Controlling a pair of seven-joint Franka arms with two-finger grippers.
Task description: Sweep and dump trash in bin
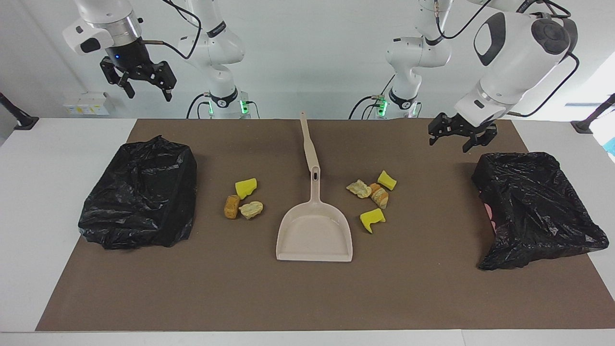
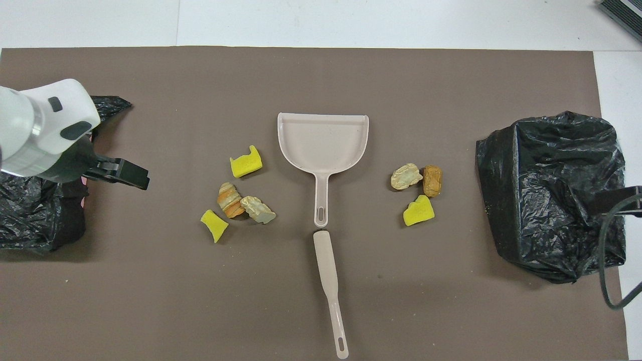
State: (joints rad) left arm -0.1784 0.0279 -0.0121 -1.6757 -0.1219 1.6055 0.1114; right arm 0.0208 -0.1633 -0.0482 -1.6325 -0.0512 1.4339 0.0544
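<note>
The trash lies on the brown mat [image 1: 307, 298] in two clusters either side of a beige dustpan [image 1: 314, 233]. Toward the right arm's end are a yellow sponge chunk [image 1: 246, 187] and two tan and brown lumps [image 1: 231, 206]. Toward the left arm's end are two yellow chunks [image 1: 372, 219] and two crusty lumps [image 1: 379, 196]. A black-bagged bin [image 1: 141, 192] stands at the right arm's end, and a second one [image 1: 533, 206] at the left arm's end. My left gripper [image 1: 449, 143] hangs open and empty over the mat beside that second bin. My right gripper [image 1: 148, 93] waits open, high in the air.
A beige brush handle [image 1: 309, 146] lies in line with the dustpan's handle, nearer to the robots. In the overhead view the left gripper [image 2: 135, 175] is over the mat between the bin [image 2: 35, 220] and the nearest yellow chunk [image 2: 214, 225]. White table borders the mat.
</note>
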